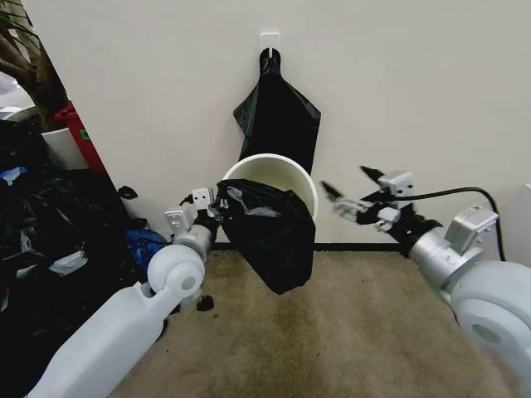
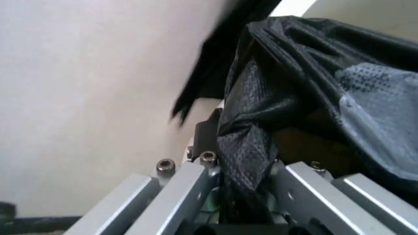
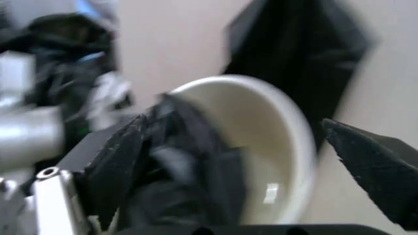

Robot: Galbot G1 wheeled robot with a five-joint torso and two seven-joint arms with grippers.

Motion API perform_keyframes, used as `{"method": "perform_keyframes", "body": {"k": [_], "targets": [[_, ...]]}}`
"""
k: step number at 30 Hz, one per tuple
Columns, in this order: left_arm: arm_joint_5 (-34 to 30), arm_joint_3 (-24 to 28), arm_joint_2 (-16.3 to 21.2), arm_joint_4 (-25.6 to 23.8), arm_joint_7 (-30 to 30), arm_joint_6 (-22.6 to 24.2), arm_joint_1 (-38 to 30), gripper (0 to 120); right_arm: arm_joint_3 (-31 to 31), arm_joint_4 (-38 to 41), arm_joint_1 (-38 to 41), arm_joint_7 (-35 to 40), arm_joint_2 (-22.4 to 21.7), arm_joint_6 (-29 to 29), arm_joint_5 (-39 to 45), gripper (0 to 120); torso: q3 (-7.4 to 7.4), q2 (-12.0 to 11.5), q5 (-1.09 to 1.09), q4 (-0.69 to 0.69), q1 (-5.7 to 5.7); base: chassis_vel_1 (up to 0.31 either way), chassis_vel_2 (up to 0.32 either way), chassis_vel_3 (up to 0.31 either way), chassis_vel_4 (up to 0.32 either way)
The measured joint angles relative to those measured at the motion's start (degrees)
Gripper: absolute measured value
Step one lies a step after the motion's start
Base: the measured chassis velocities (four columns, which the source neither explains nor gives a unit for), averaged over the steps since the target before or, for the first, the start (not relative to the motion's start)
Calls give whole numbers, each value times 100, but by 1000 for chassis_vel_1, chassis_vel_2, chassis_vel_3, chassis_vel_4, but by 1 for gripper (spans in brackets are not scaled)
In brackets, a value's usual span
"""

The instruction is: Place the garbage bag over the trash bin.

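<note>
The trash bin (image 1: 278,170), a round white bucket, stands against the wall. The garbage bag (image 1: 270,236), glossy black plastic, hangs down over the bin's front rim. My left gripper (image 1: 211,207) is at the bin's left side, shut on the bag's edge. The left wrist view shows crinkled garbage bag (image 2: 294,83) film pinched between the fingers (image 2: 189,188). My right gripper (image 1: 342,177) hovers open just right of the bin, apart from it. In the right wrist view its open fingers (image 3: 111,161) frame the trash bin (image 3: 281,132) and the garbage bag (image 3: 189,166).
Flat black bags (image 1: 280,116) hang from a white hook (image 1: 270,40) on the wall right behind the bin. A heap of stuffed black sacks (image 1: 41,240) and a red container (image 1: 83,137) crowd the left. Beige carpet (image 1: 348,332) lies in front.
</note>
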Motion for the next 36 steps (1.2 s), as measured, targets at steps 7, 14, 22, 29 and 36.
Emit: {"method": "perform_keyframes", "body": {"k": [7,14,22,29,36], "targets": [[5,341,-72,19,-16,162,-323,1,-1087,-342,746,-340,34,-57,-418,98,0,0,2,5,0,0,0,0,0],[-3,820,-358,186,-52,323,-849,1,-1375,-405,889,-271,25,-326,-897,76,0,0,1,1,0,0,0,0,0],[-11,969,-409,197,-114,390,-946,1,-1195,-561,812,-300,-75,-509,-1115,61,0,0,1,5,0,0,0,0,0],[-45,1020,-434,183,-143,427,-1001,1,-1175,-675,744,-375,-146,-560,-1333,43,0,0,1,4,0,0,0,0,0],[-55,1025,-405,121,-147,439,-983,1,-1198,-737,726,-406,-181,-554,-1572,25,0,0,1,4,0,0,0,0,0]]}}
